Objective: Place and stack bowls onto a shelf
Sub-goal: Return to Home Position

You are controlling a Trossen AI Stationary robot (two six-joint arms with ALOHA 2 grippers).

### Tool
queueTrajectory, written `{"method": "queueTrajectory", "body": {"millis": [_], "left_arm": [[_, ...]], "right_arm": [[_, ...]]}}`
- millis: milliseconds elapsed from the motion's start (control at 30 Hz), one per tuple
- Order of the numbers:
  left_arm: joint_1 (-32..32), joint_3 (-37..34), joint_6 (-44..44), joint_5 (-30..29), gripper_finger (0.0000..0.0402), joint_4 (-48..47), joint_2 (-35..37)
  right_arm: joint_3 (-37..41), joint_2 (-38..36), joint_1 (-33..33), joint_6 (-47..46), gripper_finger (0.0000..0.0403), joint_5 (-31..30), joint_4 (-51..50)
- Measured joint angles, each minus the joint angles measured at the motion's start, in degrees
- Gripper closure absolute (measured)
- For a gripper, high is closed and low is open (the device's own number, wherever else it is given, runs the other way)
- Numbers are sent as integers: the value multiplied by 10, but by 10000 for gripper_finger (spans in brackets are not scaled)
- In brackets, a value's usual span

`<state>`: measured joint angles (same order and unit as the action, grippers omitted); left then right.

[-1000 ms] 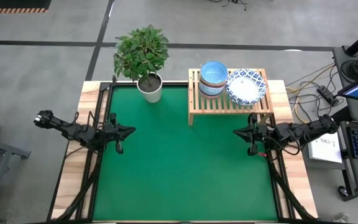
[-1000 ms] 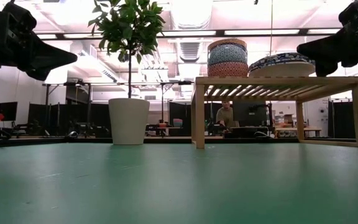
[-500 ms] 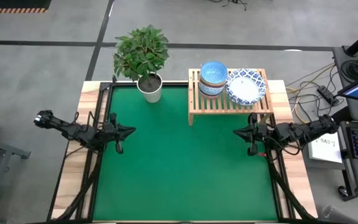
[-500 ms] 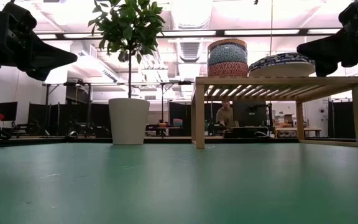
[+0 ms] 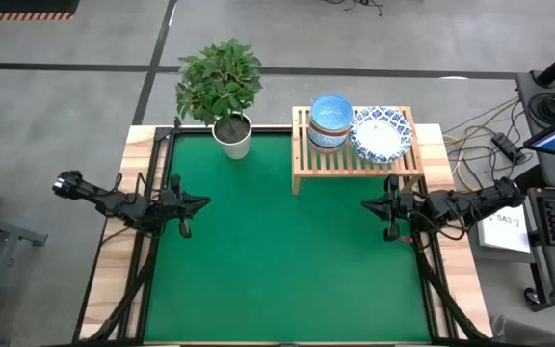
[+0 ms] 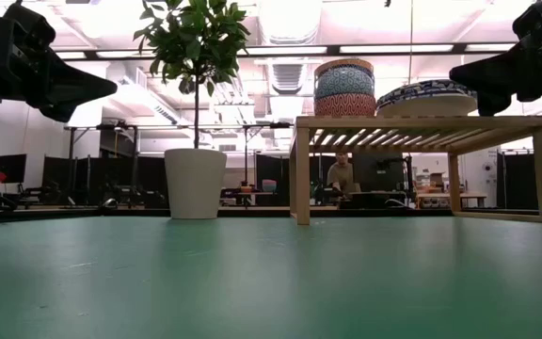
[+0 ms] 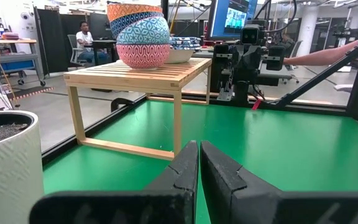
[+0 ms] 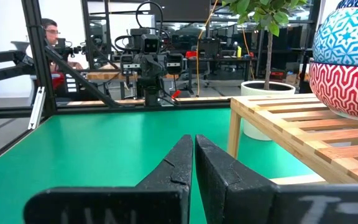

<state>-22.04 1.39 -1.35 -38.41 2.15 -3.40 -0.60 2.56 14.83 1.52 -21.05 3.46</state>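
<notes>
Nothing has moved since the earlier frames and both arms sit parked, so the step in hand looks like the return to home, about done. On the left, the left pincer (image 5: pixel 203 202) hangs over the left part of the green-topped desk (image 5: pixel 287 265), dark fingers closed together, holding nothing, well apart from the shelf. The white round plant pot (image 5: pixel 232 138) stands at the far left corner, not part of the job. The low light-wood slatted shelf (image 5: pixel 355 164) stands at the far right of the desk. The stack of smaller patterned ceramic bowls (image 5: pixel 331 118) is on its left half, with the stack of wide white blue-rimmed ceramic bowls (image 5: pixel 382 135) just beside it on the right half. The right pincer (image 5: pixel 364 204) hangs near the shelf's front edge, fingers closed, empty. No bowl shows on the desk itself, so the next move probably calls only for keeping the rest pose
</notes>
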Motion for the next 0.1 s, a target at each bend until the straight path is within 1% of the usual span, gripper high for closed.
{"method": "queueTrajectory", "body": {"millis": [100], "left_arm": [[0,0,0,0,402,0,0]], "right_arm": [[0,0,0,0,394,0,0]]}}
